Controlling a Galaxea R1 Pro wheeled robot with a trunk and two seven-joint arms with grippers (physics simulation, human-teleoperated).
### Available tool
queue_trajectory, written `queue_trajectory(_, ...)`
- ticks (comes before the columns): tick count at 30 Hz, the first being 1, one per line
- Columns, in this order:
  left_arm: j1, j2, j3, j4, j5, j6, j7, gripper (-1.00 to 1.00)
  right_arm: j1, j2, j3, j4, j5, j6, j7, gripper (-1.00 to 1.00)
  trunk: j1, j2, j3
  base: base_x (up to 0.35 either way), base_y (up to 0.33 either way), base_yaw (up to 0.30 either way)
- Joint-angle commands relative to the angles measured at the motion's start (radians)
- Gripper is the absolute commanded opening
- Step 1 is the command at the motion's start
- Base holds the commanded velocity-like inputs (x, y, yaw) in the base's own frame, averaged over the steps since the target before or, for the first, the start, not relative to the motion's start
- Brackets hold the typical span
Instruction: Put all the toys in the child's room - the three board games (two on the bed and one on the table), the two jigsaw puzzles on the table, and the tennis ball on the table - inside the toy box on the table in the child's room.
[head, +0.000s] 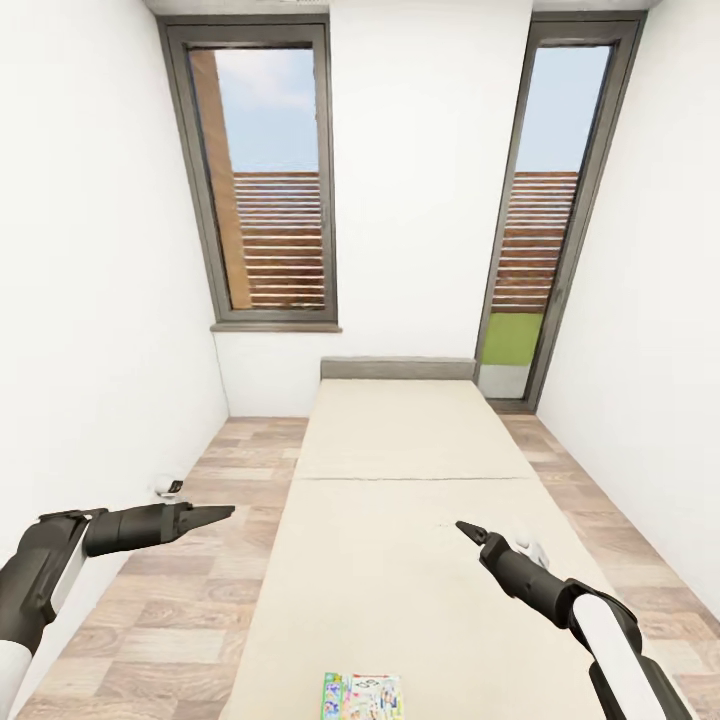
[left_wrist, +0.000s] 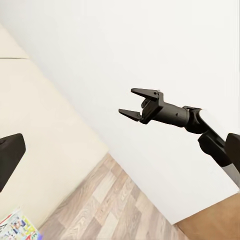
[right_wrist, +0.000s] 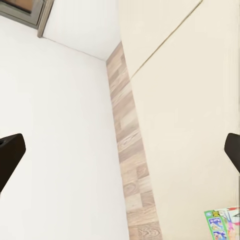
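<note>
At 6 o'clock on the beige bed (head: 400, 500), one white-green board game (head: 362, 696) is lying flat near the foot edge. Left gripper (head: 225, 514) is hovering over wood floor (head: 180, 610) at 9 o'clock, closure unclear; right gripper (left_wrist: 134, 104) is hanging with jaws parted above the mattress at 3 o'clock.
</note>
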Motion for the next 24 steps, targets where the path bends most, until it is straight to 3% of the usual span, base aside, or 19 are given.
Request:
queue_trajectory(1,-0.001,0.0,0.0,0.0,0.0,0.011,-0.004,1.0,-0.001,0.0,-0.001,0.0,-0.003,0.005,-0.001,1.0,0.001,-0.002,0.0,0.0,-0.001,-0.187)
queue_trajectory(24,0.0,-0.001,0.0,0.0,0.0,0.011,-0.004,1.0,-0.001,0.0,-0.001,0.0,-0.002,0.005,-0.001,1.0,0.001,-0.002,0.031,-0.007,-0.005,-0.187)
